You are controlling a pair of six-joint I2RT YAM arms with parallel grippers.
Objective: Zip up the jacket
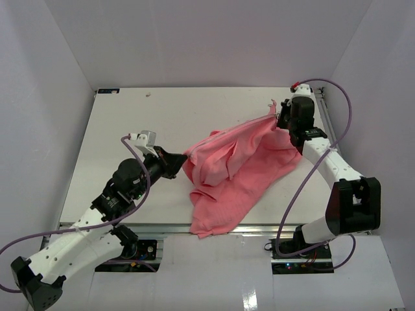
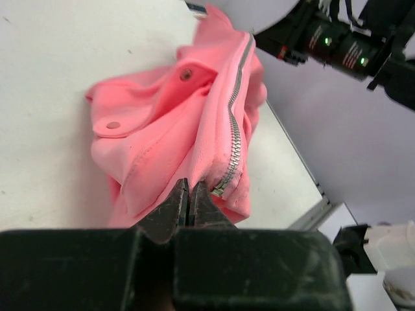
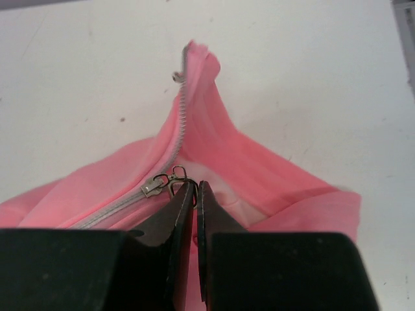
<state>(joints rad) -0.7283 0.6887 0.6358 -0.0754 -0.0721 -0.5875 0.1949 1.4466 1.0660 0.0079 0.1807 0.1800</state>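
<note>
The salmon-pink jacket [image 1: 227, 175] lies bunched on the white table [image 1: 130, 116], pulled taut between my two grippers. My left gripper [image 1: 176, 162] is shut on its lower hem beside the bottom end of the metal zipper [image 2: 233, 123]; in the left wrist view the gripper [image 2: 189, 191] pinches the fabric. My right gripper [image 1: 280, 118] holds the upper end, lifted at the back right. In the right wrist view the gripper [image 3: 194, 188] is shut on the pull ring of the zipper slider [image 3: 150, 186]. The teeth behind the slider are closed; a short stretch runs on to the collar tip [image 3: 194, 52]. Two snaps [image 2: 186, 74] show on a flap.
A metal rail [image 1: 327, 116] runs along the table's right edge beside my right arm [image 1: 324, 162]. White walls enclose the table on three sides. A small label [image 1: 107, 91] sits at the back left corner. The jacket's lower end hangs over the near edge [image 1: 207, 230].
</note>
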